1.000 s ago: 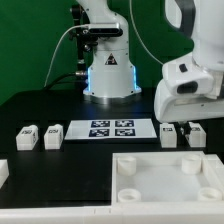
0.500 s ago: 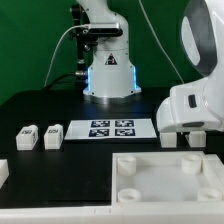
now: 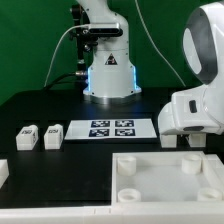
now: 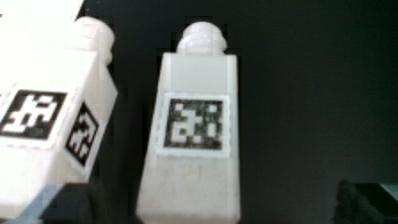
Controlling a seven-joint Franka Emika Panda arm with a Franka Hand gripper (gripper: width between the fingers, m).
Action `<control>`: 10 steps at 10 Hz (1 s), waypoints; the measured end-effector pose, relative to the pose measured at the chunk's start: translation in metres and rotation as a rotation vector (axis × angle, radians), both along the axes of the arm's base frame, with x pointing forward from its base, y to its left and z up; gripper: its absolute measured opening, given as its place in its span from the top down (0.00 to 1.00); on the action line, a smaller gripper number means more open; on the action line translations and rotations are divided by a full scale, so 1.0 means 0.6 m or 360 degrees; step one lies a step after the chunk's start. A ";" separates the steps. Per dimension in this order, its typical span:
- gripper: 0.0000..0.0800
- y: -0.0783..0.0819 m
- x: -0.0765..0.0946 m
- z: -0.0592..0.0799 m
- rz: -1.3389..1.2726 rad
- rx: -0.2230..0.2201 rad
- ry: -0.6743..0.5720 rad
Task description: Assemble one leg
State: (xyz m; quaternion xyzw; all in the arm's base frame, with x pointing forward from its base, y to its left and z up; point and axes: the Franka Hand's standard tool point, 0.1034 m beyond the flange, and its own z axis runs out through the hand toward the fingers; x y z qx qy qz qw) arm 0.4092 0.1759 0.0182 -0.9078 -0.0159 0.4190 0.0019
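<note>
In the wrist view a white leg (image 4: 199, 130) with a black-and-white tag lies straight below the camera, its rounded peg end pointing away. A second leg (image 4: 54, 100) lies beside it. My gripper (image 4: 214, 205) is open: one dark finger (image 4: 64, 204) shows on one side of the centred leg, the other (image 4: 366, 198) well off the other side, neither touching it. In the exterior view the white hand (image 3: 196, 110) hangs low over the two right-hand legs (image 3: 168, 140), mostly hiding them. Two more legs (image 3: 27, 136) (image 3: 52, 135) stand at the exterior view's left.
The big white panel with round sockets (image 3: 165, 180) fills the front. The marker board (image 3: 111, 128) lies in the middle, before the robot base (image 3: 108, 75). A small white part (image 3: 3, 172) sits at the left edge.
The hand has come down a little, and now covers the two right-hand legs that showed plainly a second ago.
</note>
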 end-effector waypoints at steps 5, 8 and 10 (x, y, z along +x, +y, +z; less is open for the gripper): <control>0.19 -0.004 -0.024 -0.016 0.0003 -0.0008 0.0026; 0.50 -0.004 -0.024 -0.016 0.0003 -0.0007 0.0027; 0.64 -0.005 -0.024 -0.016 0.0003 -0.0007 0.0027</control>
